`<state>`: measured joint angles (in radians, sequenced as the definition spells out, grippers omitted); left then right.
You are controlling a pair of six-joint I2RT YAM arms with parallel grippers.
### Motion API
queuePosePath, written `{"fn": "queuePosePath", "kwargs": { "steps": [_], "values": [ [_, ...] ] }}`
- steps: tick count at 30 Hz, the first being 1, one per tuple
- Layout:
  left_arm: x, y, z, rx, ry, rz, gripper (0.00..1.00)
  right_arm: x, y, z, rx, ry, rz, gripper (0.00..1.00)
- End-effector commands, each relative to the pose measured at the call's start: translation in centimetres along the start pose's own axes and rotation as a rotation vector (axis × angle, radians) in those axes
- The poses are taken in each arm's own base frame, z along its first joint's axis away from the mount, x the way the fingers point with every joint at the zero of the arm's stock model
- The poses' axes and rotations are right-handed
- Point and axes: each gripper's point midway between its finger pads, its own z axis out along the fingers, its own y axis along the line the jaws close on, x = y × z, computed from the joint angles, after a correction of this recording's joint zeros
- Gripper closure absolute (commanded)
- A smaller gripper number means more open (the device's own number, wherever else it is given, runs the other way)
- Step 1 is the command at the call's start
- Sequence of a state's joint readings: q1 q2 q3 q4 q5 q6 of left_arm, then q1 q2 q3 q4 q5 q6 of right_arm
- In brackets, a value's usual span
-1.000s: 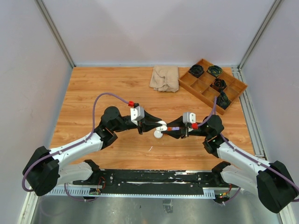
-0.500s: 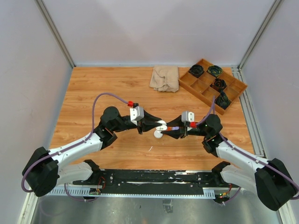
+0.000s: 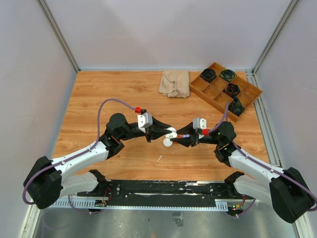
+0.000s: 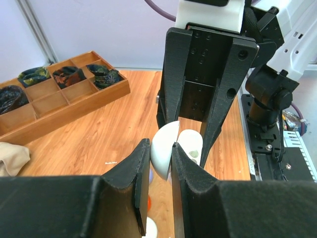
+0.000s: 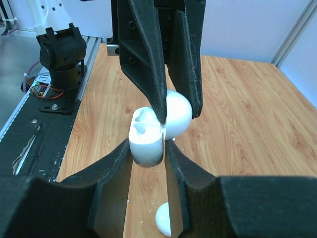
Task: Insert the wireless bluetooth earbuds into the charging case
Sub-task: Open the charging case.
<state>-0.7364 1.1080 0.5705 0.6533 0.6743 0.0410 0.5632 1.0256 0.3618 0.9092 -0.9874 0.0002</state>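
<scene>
An open white charging case hangs above the table's middle between both grippers. My left gripper (image 3: pixel 168 132) (image 4: pixel 159 147) is shut on the case's domed lid (image 4: pixel 166 146) (image 5: pixel 179 113). My right gripper (image 3: pixel 178 137) (image 5: pixel 147 147) is shut on the case's base (image 5: pixel 147 141) (image 4: pixel 191 145). The base's top shows two hollow sockets, and both look empty. No earbud shows clearly. A tiny white speck (image 3: pixel 159 158) lies on the table in front, too small to identify.
A round white puck-like case (image 3: pixel 168 143) (image 5: pixel 164 218) lies on the table under the grippers. A wooden compartment tray (image 3: pixel 246 94) with dark items stands at the back right. A beige cloth (image 3: pixel 174 83) lies beside it.
Both grippers keep their hold on the case. The right wrist has shifted very slightly to the left.
</scene>
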Motion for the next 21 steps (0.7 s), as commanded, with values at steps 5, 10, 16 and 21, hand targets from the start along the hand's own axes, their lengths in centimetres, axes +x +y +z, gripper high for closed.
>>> {"fn": "queuePosePath", "kwargs": {
  "steps": [5,10,16,21],
  "values": [
    [-1.8,0.2,0.3,-0.006,-0.045,0.032,0.88,-1.8,0.2,0.5,-0.036,-0.050,-0.045,0.71],
    [-2.1,0.4,0.2,-0.021,-0.051,0.028,0.80,-1.3,0.2,0.5,-0.038,-0.040,-0.046,0.84],
    [-2.3,0.8,-0.5,-0.074,-0.061,0.016,0.48,-1.0,0.4,0.3,-0.037,-0.030,-0.077,0.94],
    [-2.2,2.3,-1.6,-0.207,-0.045,-0.029,0.31,-0.3,0.3,-0.1,-0.011,-0.022,-0.114,0.96]
  ]
}}
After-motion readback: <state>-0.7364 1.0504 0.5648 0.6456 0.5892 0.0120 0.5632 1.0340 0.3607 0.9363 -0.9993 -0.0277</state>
